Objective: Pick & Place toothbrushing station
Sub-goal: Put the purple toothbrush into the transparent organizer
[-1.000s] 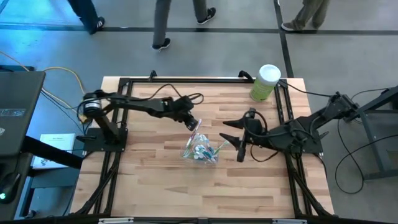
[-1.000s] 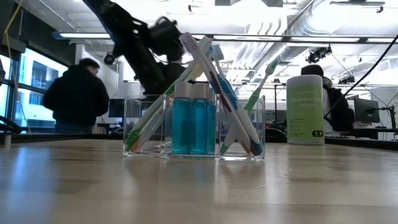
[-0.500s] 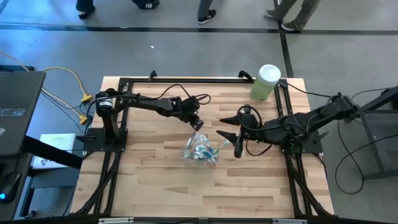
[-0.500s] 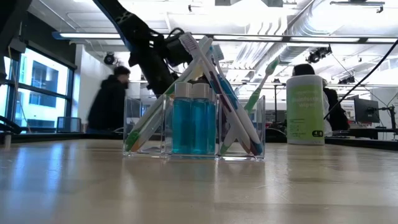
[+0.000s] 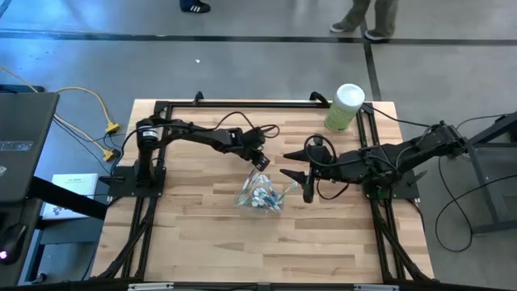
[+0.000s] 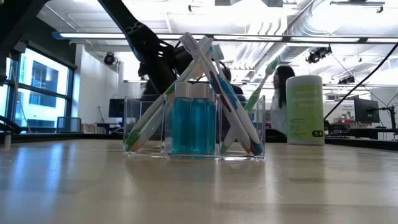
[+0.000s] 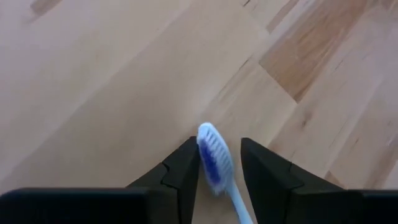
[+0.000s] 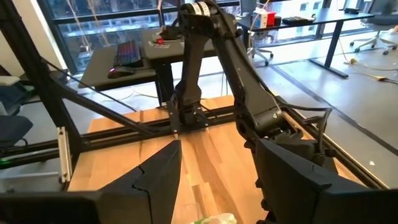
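Note:
The toothbrushing station is a clear plastic holder standing on the table's middle, with two blue bottles upright in it and several toothbrushes leaning out. My left gripper hangs just beyond the station's far side, slanting down, closing around a white toothbrush with blue bristles. My right gripper hovers open to the right of the station, level, with nothing between its fingers. My left gripper has the toothbrush's head between its two fingers, not yet gripped. The tip of the bristled head sticks out past the fingertips, clear of the table. The fingers slant down from the table's far left.
A tall pale-green canister with a white lid stands at the table's far right corner. Black frame rails run along the far edge and both sides. People move about in the room beyond the table.
My left gripper has come down and toward the table's right and near edge, reaching for the toothbrush at the station's far side. My right gripper has swung slightly toward the station, still open. The station has not moved.

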